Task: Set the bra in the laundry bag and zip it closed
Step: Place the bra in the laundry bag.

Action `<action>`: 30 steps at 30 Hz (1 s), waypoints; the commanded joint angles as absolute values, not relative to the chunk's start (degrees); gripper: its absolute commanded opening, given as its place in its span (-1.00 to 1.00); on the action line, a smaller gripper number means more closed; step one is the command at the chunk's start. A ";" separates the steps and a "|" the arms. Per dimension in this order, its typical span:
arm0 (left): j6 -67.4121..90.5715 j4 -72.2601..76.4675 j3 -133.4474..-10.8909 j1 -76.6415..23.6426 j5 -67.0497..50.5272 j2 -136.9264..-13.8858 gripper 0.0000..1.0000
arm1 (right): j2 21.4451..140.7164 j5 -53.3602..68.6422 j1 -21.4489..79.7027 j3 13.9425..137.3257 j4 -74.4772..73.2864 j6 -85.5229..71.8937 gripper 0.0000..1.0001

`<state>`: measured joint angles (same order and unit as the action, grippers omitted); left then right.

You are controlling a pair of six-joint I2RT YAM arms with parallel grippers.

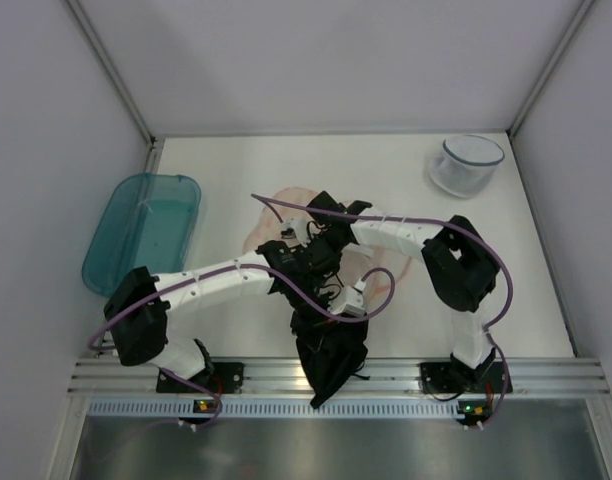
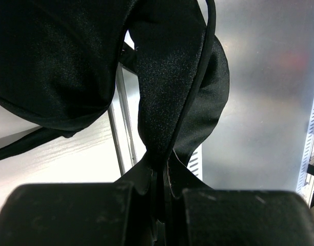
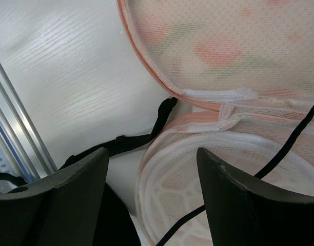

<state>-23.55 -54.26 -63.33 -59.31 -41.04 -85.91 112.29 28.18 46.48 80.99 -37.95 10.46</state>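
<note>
Bra [image 1: 331, 355]: 1, black, bunched and clamped in the closed left pincer [image 2: 159, 177]. It droops past the near edge of the desk [image 1: 236, 170], and 1 strap trails up to the rim of the laundry bag [image 3: 234, 46]. That 1 bag lies open on the desk, both mesh lobes showing, joined by pink edging. The right pincer [image 3: 152, 164] hovers open above it, gripping nothing. 1 teal bin [image 1: 121, 215] sits at the left edge, 1 translucent tub [image 1: 466, 165] at the far right corner.

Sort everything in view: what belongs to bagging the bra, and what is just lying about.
Job in hand: bra, pinched in the shut left gripper; laundry bag, lying open; open right gripper above it.
Lying about: teal bin; translucent round tub.
</note>
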 commanded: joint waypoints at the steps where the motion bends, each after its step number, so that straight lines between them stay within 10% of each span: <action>1: -24.96 -54.76 -65.13 -59.77 -41.75 -86.31 -1.00 | 110.84 26.90 48.08 80.07 -34.19 11.08 0.39; 30: -22.85 -54.75 -62.58 -66.27 -36.30 -90.35 -1.00 | 107.49 27.25 49.30 82.97 -32.43 9.58 0.13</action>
